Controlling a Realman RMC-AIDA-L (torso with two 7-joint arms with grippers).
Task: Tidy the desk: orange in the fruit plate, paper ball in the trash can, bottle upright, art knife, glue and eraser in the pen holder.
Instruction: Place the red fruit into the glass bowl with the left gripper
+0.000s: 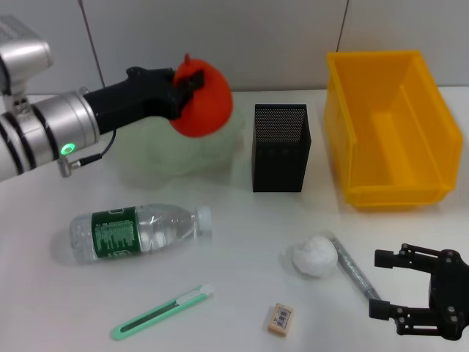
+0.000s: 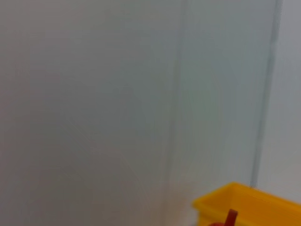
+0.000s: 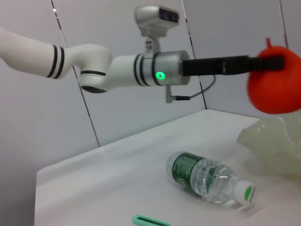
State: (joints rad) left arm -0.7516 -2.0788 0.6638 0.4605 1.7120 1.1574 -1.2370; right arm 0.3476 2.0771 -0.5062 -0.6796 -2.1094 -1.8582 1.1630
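Left gripper (image 1: 189,84) clamped on orange (image 1: 204,103), held just above fruit plate (image 1: 157,158), not dropped yet. Right gripper (image 1: 410,290) wide open, holding nothing, near glue (image 1: 354,269). Bottle (image 1: 139,231) lying flat; paper ball (image 1: 315,255), knife (image 1: 163,312), eraser (image 1: 281,319) all left on desk, pen holder (image 1: 281,147) unfilled.

One orange (image 1: 204,104) at eleven o'clock. One pale plate (image 1: 157,155) under it. One black mesh holder (image 1: 281,147) at twelve. One yellow bin (image 1: 388,128) at two o'clock. One bottle (image 1: 139,232) lying at nine. One green knife (image 1: 162,312) at seven. One eraser (image 1: 280,319) at six. One paper ball (image 1: 314,256) at five, and one grey glue stick (image 1: 356,274) beside it. Two grippers: left gripper (image 1: 192,82) at eleven, right gripper (image 1: 384,284) at four.
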